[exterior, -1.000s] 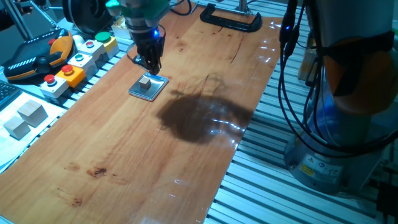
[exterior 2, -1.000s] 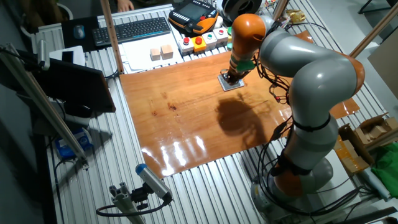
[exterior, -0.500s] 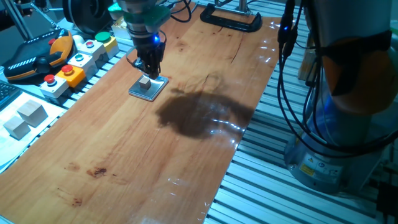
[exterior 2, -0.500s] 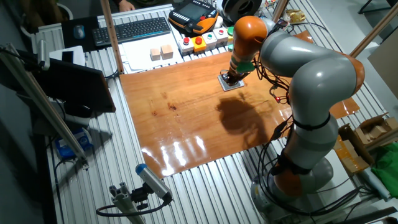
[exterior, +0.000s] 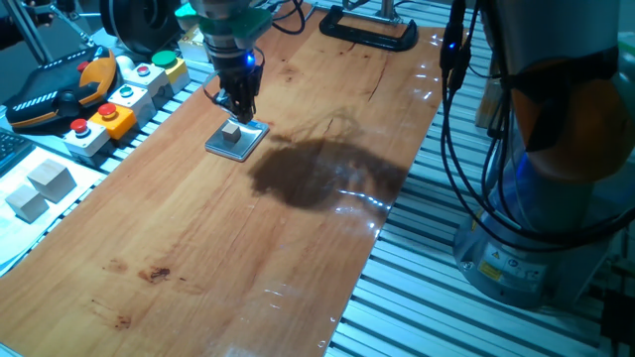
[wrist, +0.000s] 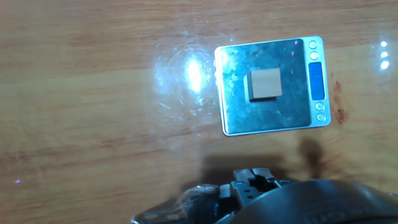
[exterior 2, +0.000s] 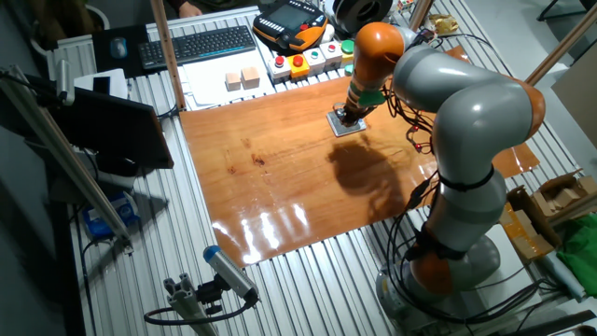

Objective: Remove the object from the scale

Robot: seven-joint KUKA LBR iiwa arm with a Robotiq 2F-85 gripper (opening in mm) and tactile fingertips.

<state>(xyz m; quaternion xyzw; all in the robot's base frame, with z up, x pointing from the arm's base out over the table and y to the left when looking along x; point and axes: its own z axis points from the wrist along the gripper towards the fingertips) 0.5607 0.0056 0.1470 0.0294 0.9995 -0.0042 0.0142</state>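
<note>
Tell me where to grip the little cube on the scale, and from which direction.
Come straight down from above and close the jaws on two opposite side faces of the cube. It sits flat and upright near the middle of the scale, with bare plate all round, so there should be room for both jaws. The gripper hovers well above it, off towards the robot's base, not yet centred.

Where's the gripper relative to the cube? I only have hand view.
Observer: One fixed view shows the gripper well above the scale, off towards the robot's base from the cube, not around it.
Operator: Obstacles close by?
Observer: Button boxes sit off the board's side, apart from the scale.
Operator: Other cubes?
Observer: Two larger pale cubes lie off the board, near a keyboard.
</note>
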